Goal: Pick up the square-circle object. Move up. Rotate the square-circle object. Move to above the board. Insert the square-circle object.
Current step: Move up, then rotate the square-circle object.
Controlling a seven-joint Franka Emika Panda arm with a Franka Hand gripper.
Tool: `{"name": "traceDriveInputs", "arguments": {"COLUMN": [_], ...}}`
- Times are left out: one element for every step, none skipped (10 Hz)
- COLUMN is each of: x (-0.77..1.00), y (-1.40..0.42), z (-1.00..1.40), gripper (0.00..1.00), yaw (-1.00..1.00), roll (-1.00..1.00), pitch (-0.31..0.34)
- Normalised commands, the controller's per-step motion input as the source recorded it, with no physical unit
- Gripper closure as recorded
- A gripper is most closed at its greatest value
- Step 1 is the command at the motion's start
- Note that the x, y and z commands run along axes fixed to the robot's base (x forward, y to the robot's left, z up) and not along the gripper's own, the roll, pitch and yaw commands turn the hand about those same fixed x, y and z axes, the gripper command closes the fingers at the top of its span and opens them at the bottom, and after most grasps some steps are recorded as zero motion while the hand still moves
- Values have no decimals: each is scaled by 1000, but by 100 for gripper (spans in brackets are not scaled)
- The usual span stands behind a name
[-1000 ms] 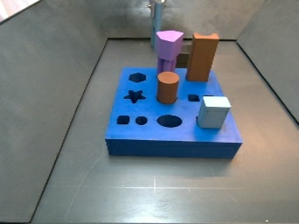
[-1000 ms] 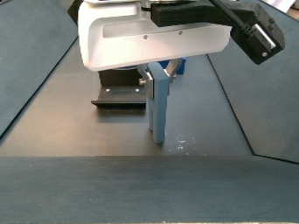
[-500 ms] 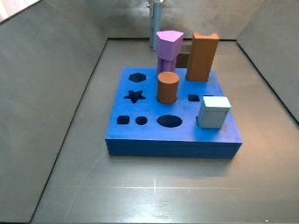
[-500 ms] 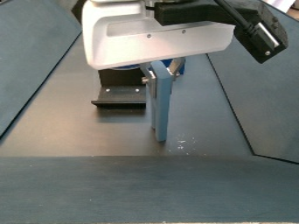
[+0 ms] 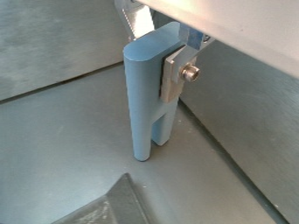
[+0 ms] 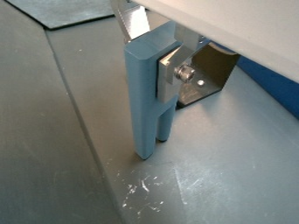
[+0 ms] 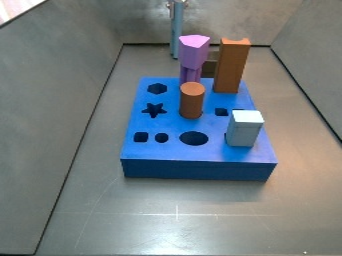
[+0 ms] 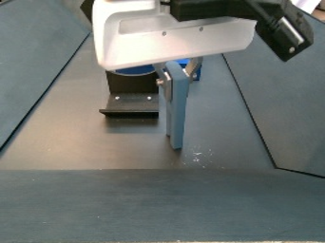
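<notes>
The square-circle object (image 5: pixel 145 101) is a long grey-blue peg. It hangs upright in my gripper (image 5: pixel 158 52), which is shut on its upper part. Silver fingers (image 6: pixel 172 73) clamp it from both sides in both wrist views. Its lower end is just above the grey floor in a side view (image 8: pixel 176 114). The gripper (image 7: pixel 177 12) is beyond the far edge of the board (image 7: pixel 167 160), a bright-blue slab with dark cut-out holes. The board's edge also shows in a wrist view (image 6: pixel 275 93).
On the board stand a purple piece (image 7: pixel 194 52), a tall orange-brown block (image 7: pixel 234 64), a brown cylinder (image 7: pixel 191 100) and a pale cube (image 7: pixel 245 128). The dark fixture (image 8: pixel 131 102) stands on the floor beside the peg. Grey walls slope up around the floor.
The gripper has shifted a little sideways with the peg in it. The peg's lower end is still slightly off the floor. The pieces on the board have not moved.
</notes>
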Motion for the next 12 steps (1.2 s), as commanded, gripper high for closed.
{"name": "traceDriveInputs", "arguments": {"x": [0, -61, -71, -46, -32, -24, -526, -527, -538, -540, -513, -473], "y": [0, 0, 1, -1, -3, -6, -1000, -1000, -1000, -1000, -1000, -1000], "z": [833, 769, 658, 465, 309, 202, 487, 491, 486, 459, 412, 367], "gripper": [100, 100, 100, 100, 100, 100, 100, 100, 100, 100, 100, 100], "yaw": [0, 14, 10, 1, 6, 12, 0, 5, 8, 12, 17, 21], "roll": [0, -6, 13, 49, 67, 70, 0, 20, 70, 100, 96, 93], "pitch": [0, 35, 43, 51, 61, 69, 0, -29, -50, -29, -5, 12]}}
